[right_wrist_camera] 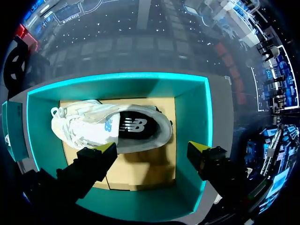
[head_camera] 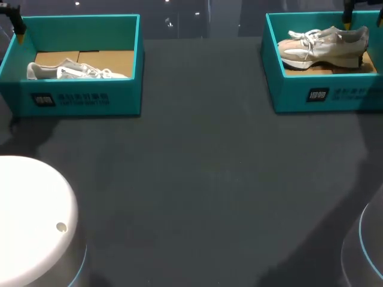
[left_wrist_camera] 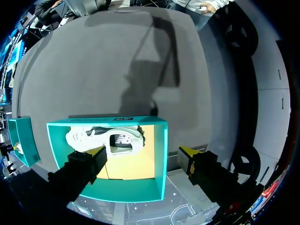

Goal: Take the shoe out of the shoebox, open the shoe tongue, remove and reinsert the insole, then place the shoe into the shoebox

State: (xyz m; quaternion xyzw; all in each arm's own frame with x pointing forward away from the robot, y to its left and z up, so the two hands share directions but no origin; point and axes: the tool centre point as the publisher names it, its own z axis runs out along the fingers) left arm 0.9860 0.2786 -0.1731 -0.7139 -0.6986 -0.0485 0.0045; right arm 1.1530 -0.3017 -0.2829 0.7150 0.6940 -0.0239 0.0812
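Claws first: the left claw (left_wrist_camera: 144,154) hangs above a teal cardboard shoebox (head_camera: 78,98) at the far left of the dark grey counter (head_camera: 197,191). Its two yellow-tipped fingers are spread wide and grip nothing. The right claw (right_wrist_camera: 152,149) hangs the same way over a second teal shoebox (head_camera: 323,92) at the far right, also spread and empty.

A white lace-up sneaker (left_wrist_camera: 105,139) lies on the brown card floor of the left box. A cream and grey sneaker (right_wrist_camera: 110,129) lies in the right box, its dark-lined opening turned up toward the wrist camera. Neither shoe is touched by a finger (in each wrist view one fingertip lines up over the shoe and the other over or just past the box's side wall).

By my reading this is the very first step: taking a shoe out of its box, with no grasp made yet. The next move calls for a claw to come down inside the walls with both fingers clear of the rim. It should straddle the shoe across its narrow width, likely near the collar, then close and lift straight up so the sole clears the wall.

Count: two claws, two shoeboxes, two sneakers, one per box.
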